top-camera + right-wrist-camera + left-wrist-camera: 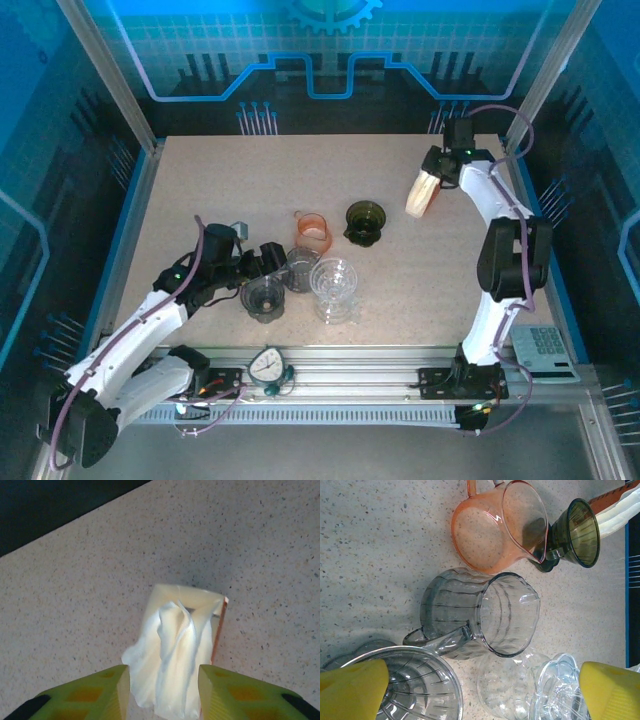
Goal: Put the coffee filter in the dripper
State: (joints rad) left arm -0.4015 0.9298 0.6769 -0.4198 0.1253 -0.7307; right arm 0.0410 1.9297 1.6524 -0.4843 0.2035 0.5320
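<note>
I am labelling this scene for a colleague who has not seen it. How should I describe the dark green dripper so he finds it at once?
On the speckled table, find the glassware cluster near the middle. The dark green dripper sits at its far right, beside the orange pitcher. It alone is dark green; the others are orange, grey or clear.

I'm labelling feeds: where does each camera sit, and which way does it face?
Top external: above, behind the bases, looking down on the table; both arms show.
Left wrist: on the left arm, facing glassware; fingers show.
Right wrist: on the right arm, facing filters between its fingers.
Shared: top and left wrist show the orange jug.
</note>
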